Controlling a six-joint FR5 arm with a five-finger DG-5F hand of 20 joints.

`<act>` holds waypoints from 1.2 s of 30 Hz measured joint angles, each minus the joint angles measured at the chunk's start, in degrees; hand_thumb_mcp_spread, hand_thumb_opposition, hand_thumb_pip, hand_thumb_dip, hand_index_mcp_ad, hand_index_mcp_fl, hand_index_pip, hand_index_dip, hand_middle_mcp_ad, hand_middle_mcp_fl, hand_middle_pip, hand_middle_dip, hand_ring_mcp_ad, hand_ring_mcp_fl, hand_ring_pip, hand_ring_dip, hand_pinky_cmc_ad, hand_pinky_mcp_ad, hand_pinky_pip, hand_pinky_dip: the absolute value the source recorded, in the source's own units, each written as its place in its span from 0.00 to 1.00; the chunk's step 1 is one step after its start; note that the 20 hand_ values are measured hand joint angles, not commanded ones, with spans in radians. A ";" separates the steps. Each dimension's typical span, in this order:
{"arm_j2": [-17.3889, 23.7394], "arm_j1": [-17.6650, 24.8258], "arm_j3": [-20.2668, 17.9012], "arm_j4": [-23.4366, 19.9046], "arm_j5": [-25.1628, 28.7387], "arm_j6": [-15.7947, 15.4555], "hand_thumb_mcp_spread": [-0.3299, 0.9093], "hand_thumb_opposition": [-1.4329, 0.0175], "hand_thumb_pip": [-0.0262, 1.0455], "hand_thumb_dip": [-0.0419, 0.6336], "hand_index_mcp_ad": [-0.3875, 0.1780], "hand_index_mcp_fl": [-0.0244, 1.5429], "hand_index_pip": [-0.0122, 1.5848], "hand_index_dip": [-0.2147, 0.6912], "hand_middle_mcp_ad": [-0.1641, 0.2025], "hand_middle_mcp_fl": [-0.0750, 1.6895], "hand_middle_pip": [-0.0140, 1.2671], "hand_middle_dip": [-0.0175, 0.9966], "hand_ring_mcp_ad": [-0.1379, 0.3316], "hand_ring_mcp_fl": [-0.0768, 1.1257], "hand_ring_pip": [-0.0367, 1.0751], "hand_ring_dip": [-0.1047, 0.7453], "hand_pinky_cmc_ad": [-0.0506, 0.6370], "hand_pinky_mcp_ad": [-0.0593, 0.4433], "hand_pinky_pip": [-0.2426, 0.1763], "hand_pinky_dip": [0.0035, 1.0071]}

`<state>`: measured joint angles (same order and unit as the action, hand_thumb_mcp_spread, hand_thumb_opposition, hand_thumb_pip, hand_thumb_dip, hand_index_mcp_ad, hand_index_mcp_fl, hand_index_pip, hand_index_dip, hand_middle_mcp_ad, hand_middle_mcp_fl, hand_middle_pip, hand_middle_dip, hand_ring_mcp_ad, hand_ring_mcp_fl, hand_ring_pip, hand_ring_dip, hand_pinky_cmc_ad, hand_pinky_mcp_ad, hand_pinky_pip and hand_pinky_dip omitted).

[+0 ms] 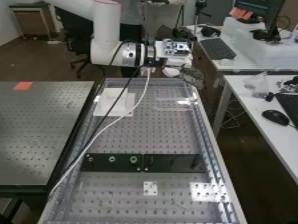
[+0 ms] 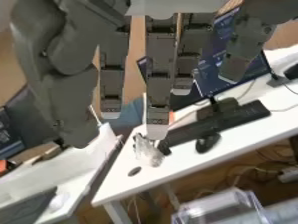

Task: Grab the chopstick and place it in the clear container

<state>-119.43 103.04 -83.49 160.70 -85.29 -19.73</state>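
One robot hand, open, raised and apart from the clear container, bench below

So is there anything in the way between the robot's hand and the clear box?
No, nothing that I can see stands between the hand and the clear container. The container sits lower down, on the bench.

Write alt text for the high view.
White robot arm, its dark grey hand at the far right corner of a perforated bench. On it: a clear container, a flat white piece to its left, and, nearer the camera, a dark crosswise strip.
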 joint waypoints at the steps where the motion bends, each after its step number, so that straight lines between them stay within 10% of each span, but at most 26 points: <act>1: 0.74 -0.03 -0.09 -0.45 -0.06 -0.04 0.56 0.43 0.55 0.49 0.21 0.44 0.07 0.51 0.54 0.50 0.09 0.72 0.37 0.28 0.11 0.72 0.70 0.74 0.43 0.30; 12: 10.51 -4.45 -3.74 -4.49 1.34 -1.24 0.45 0.49 0.37 0.32 0.31 0.24 0.02 0.66 0.57 0.18 0.07 0.55 0.54 0.12 0.11 0.60 0.83 0.83 0.40 0.33; 23: 21.06 -8.96 -8.62 -1.47 0.85 -12.08 0.45 0.52 0.34 0.21 0.35 0.21 0.02 0.60 0.61 0.11 0.09 0.33 0.61 0.09 0.12 0.33 0.87 0.87 0.40 0.26; 36: 24.23 -11.40 -6.75 16.42 1.04 -25.84 0.45 0.52 0.35 0.21 0.35 0.19 0.03 0.51 0.60 0.09 0.10 0.26 0.61 0.08 0.13 0.27 0.89 0.90 0.40 0.17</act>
<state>-95.20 91.64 -90.23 177.12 -84.25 -45.56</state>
